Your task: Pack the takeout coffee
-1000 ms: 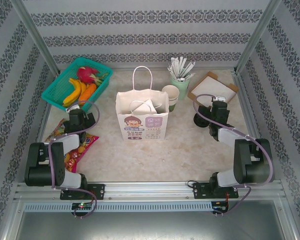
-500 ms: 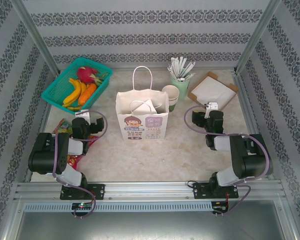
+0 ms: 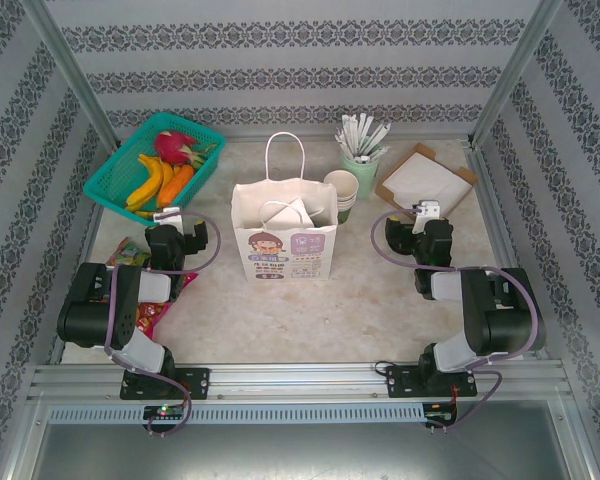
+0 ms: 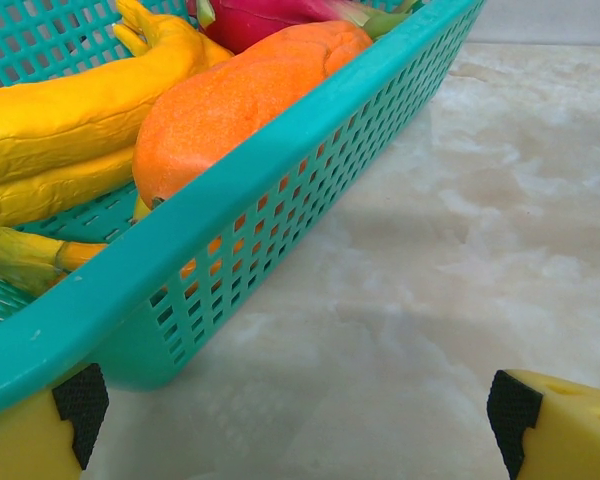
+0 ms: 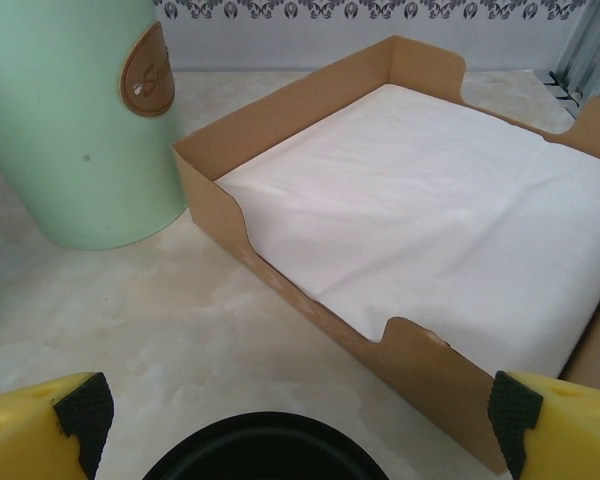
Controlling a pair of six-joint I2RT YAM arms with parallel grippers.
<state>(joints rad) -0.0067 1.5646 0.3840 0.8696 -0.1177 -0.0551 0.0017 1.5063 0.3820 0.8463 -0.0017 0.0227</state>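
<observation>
Black-lidded takeout coffee [image 5: 268,452] sat bottom centre of the right wrist view; the right gripper [image 5: 298,405], jaws wide, had just lined up over it, so a grasp looked near; the left gripper [image 4: 300,410] gaped too.

one paper bag [image 3: 283,240], one basket [image 4: 280,150], one napkin box [image 5: 430,365], one cup stack [image 3: 341,192], one takeout coffee [image 5: 265,450]

Only one mark comes close to legible: a brown oval label [image 5: 147,72] on the mint green cup [image 5: 70,130], ahead and to the left of the right fingers [image 5: 50,420], shows a cursive "S" and a further stroke before curving out of sight. The paper bag [image 3: 283,240], between the left fingers [image 4: 560,420] and the right fingers, carries a cartoon face and coloured printed panels, too small to read
</observation>
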